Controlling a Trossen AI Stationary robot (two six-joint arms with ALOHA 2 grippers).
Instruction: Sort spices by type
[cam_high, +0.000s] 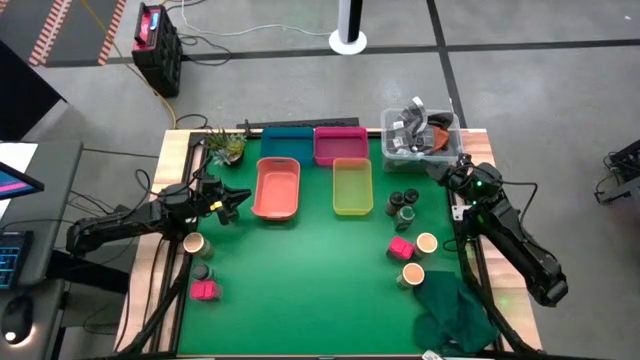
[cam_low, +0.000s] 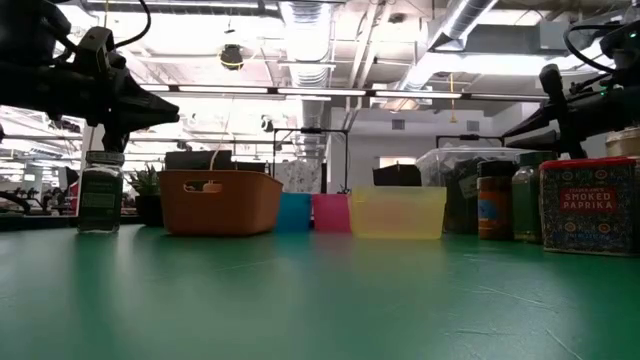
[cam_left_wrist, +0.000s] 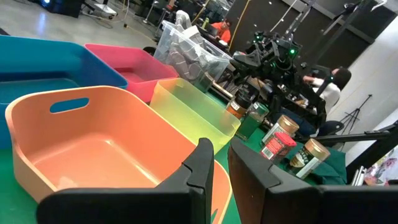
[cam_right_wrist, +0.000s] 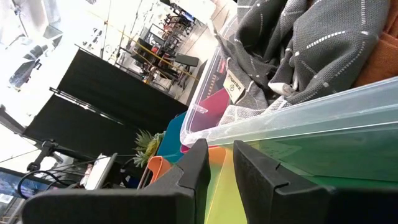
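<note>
Fingers (cam_left_wrist: 239, 171) slightly open, empty; right spices (cam_high: 405, 205) half-hidden.

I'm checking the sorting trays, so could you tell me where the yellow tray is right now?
In the high view, the yellow tray sits mid-table toward the far edge, between the orange tray and the dark jars.

Overhead looks down, low looks level; both share the orange tray (cam_high: 277, 189).

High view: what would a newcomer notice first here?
Four bright trays at the table's far middle: orange tray, yellow tray, blue tray, pink tray. Spice jars cluster on the right, fewer on the left. The left gripper and right gripper hang slightly open, holding nothing.
</note>
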